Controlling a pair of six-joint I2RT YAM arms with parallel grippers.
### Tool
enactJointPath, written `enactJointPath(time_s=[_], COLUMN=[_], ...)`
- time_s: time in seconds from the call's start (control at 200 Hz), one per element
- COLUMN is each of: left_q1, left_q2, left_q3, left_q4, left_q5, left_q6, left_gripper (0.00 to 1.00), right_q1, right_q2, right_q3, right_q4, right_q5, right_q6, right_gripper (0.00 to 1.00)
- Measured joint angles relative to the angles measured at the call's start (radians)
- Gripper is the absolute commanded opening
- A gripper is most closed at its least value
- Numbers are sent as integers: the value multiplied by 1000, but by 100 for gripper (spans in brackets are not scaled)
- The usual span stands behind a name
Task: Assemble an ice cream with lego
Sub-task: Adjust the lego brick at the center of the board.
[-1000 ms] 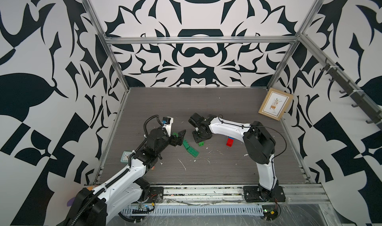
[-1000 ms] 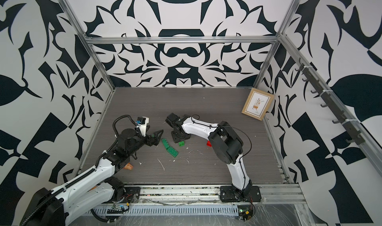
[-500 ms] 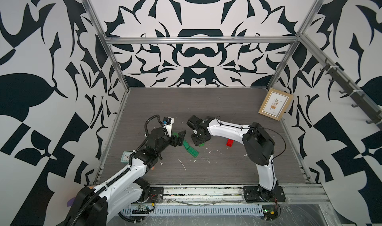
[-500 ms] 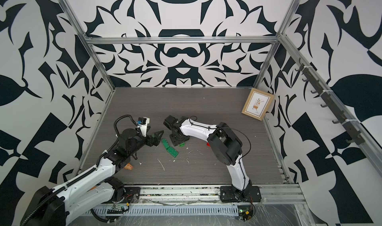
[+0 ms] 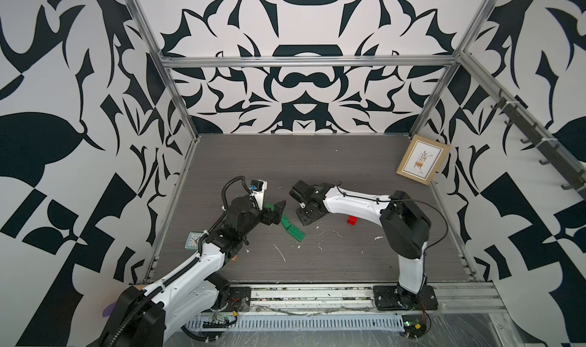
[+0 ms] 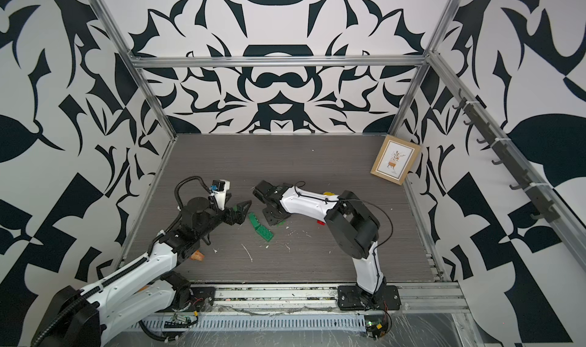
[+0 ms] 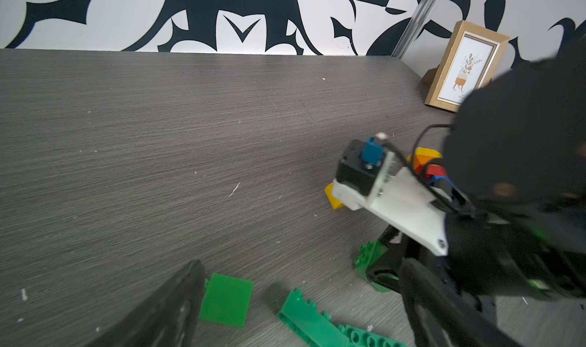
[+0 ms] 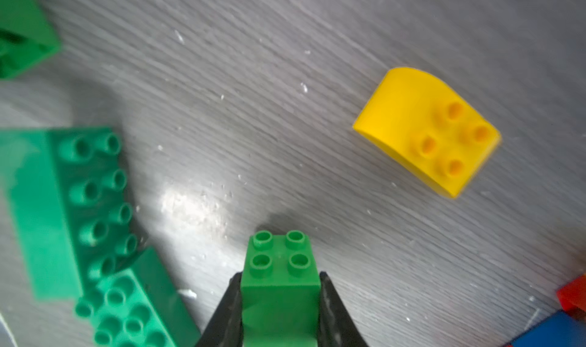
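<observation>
Right gripper [image 8: 279,277] has dropped onto the small green brick [image 8: 279,255] and pinched shut on its smooth sides; four studs face up. Whether it rests on the table [image 5: 317,164] or hangs just above, cannot tell. Left gripper [image 5: 276,212] gapes wide, holding nothing, just beside the long green bricks [image 5: 293,229]: glossy, studded, one tipped on its side. Yellow dome [image 8: 425,129], curved top, four studs, lies apart on grey wood-grain flecked with white crumbs [image 8: 190,205]. Top views mostly hide the held brick under the right wrist, but show a red brick [image 5: 352,220] beside that arm. Gold frame [image 5: 423,163] leans at the far right wall
</observation>
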Motion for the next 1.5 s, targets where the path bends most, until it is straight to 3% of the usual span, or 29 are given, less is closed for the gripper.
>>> enactJointPath(time_s=[0.145,0.23,0.46,0.7,0.84,1.15,1.385,1.5], left_q1=[0,0,0,0,0,0,0,0], left_q2=[-2,-14,-31,41,62,62,63,63], left_q3=[0,0,-10,-10,-10,-10,-10,-10], left_q4=[1,1,52,70,82,90,90,90], left_q5=[14,23,37,47,51,51,52,51], left_q6=[0,1,17,24,26,31,32,32], left_gripper=[99,99,99,99,99,99,99,99], right_q1=[3,3,3,3,3,3,3,3], right_q2=[-330,-417,-279,-176,-129,-51,-38,-39], right_q3=[-386,-539,-750,-829,-865,-937,-990,-994], right_q4=[343,560,1095,1437,1562,1787,1804,1804], right_q5=[22,22,-28,-48,-46,-22,-7,1], right_q6=[-33,-68,-127,-167,-178,-211,-217,-222], right_gripper=[12,12,14,14,16,39,56,58])
